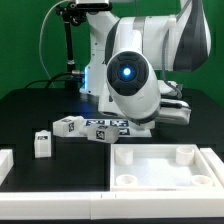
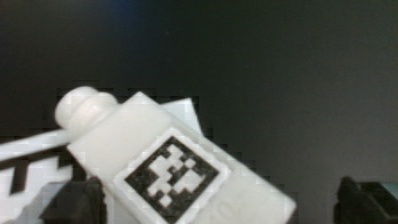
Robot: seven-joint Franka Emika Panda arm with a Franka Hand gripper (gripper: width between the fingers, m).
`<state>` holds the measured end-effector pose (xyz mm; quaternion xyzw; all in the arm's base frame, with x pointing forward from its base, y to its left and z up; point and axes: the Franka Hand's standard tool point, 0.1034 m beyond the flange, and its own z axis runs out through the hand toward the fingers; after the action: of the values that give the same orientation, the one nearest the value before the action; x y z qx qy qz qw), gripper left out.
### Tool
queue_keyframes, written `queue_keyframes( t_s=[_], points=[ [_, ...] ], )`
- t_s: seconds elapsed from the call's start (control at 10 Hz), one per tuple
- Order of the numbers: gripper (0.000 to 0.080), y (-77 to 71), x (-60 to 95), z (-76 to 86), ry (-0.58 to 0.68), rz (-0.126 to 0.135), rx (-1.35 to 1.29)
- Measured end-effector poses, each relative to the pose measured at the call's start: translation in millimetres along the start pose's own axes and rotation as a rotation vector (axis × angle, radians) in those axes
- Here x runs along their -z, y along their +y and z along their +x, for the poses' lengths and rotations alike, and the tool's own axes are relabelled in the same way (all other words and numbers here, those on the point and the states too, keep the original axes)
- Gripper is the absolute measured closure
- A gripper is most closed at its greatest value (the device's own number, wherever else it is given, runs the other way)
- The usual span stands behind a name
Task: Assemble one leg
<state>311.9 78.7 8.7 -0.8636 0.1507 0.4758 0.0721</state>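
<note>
Wrist view is showing a leg [image 2: 164, 160] lying tilted on the dark desk [image 2: 267, 60], tag upward, between jaws that are standing wide apart and clamping nothing. I'd judge the arm [image 1: 130, 80] is hovering low so they can close squarely across its sides.
</note>
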Motion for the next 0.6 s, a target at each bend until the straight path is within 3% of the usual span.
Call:
queue_keyframes(
  t_s=[0.2, 0.4, 0.6],
  points=[
    [0.0151, -5.1, -10.9, -2.5, -0.041, -0.018, -0.018],
    [0.0151, -3.1, -8.2, -0.7, -0.033, -0.012, -0.022],
    [0.0408, -2.8, -8.1, -0.5, -0.033, -0.011, -0.022]
  ],
)
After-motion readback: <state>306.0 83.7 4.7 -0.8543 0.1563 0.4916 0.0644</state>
